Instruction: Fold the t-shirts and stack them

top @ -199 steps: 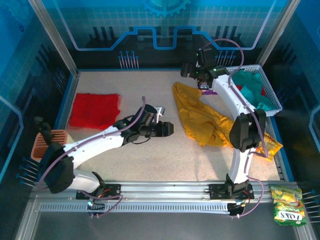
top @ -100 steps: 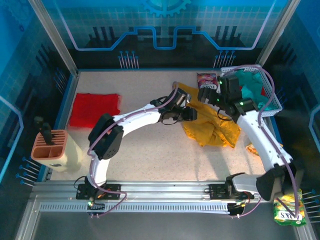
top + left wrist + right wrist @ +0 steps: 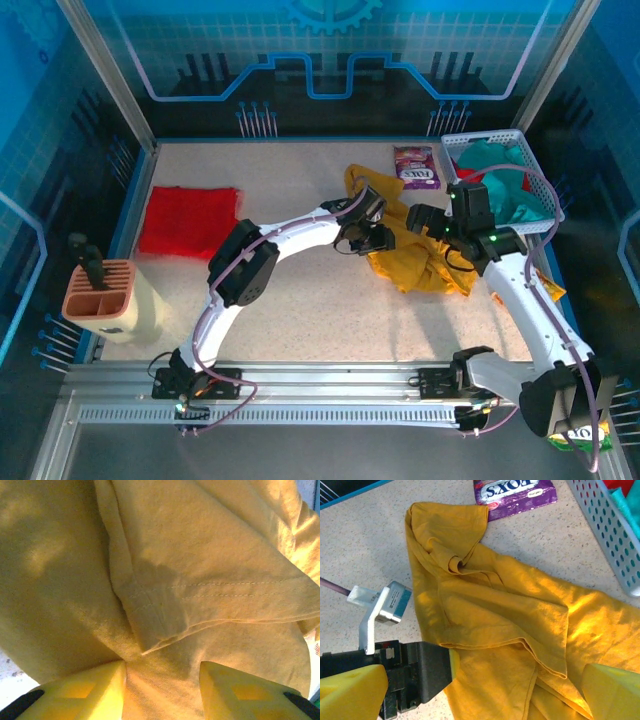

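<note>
The desk (image 3: 300,310) carries the job in two halves. At centre right of the top view lies the mustard t-shirt (image 3: 410,265), crumpled and unfolded, so it seems to be the piece in hand. At the left the red t-shirt (image 3: 190,220) lies flat and squared, probably the start of the stack. The basket (image 3: 548,205) at the upper right holds the teal t-shirts (image 3: 500,160), likely waiting their turn. Just left of the basket, the purple packet (image 3: 416,167) touches the mustard cloth's upper edge.

Both arms meet over the mustard shirt, probably to spread it. The left fingers (image 3: 90,690) stand partly apart with cloth bunched between them; whether they pinch it I cannot tell. The right fingers (image 3: 350,685) are spread wide, at the bottom corners of their own view, hovering with nothing held.

The left wrist view shows a stitched hem, folded over, that the top view cannot resolve. The right wrist view shows one left finger against the shirt's lower-left edge.
</note>
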